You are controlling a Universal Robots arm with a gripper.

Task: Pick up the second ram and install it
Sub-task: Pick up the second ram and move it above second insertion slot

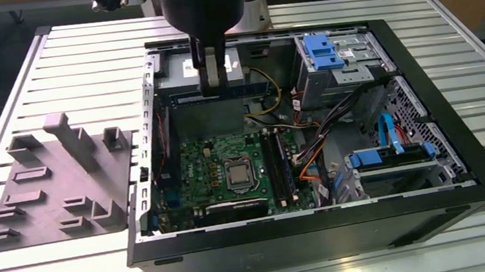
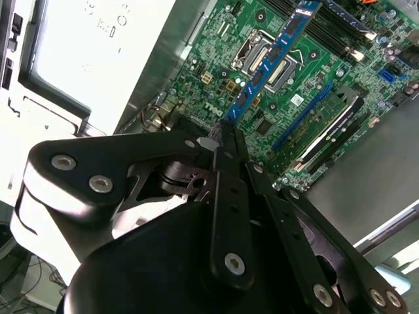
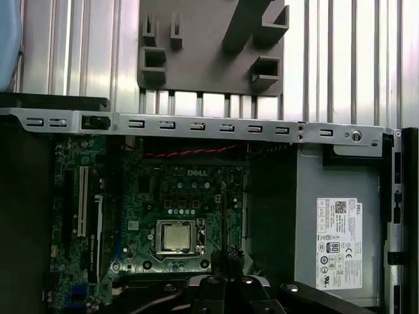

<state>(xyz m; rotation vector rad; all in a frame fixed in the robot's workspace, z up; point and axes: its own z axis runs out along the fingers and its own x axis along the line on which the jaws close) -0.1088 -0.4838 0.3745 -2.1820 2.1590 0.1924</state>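
Open computer case [image 1: 323, 235] lying on a slatted metal worktop [image 1: 82, 44], with a grey moulded fixture [image 1: 60, 187] beside it on the exterior view's left. The arm enters from the far side of the scene, and its claw [image 1: 213, 79] points down into the case.

The claw is clenched on the second ram [image 1: 243, 91] — a long, narrow blue-dark board gripped near its middle and held level. In the exterior view it runs from left to right in front of the grey power-supply box [image 1: 178, 75], at the far edge of the green motherboard [image 1: 200, 160]. It hangs clear of the board and is not yet seated in any socket.

In the second wrist view the claw [image 2: 219, 139] pinches one long edge of the second ram [image 2: 268, 63], whose length runs out over the motherboard [image 2: 216, 59] and crosses the processor socket [image 2: 252, 55].

In the first wrist view the second ram [image 3: 224, 216] shows edge-on as a thin dark line rising from the claw [image 3: 226, 280]. It lies just beside the processor socket [image 3: 177, 235], with the labelled power-supply box [image 3: 334, 196] to one side and the grey fixture [image 3: 209, 39] beyond the case rail.

The long black sockets [image 1: 274, 166] lie next to the processor socket [image 1: 240, 173], on the exterior view's right of it — well apart from the held stick. Blue drive brackets [image 1: 324, 51] occupy the bays on the exterior view's right.
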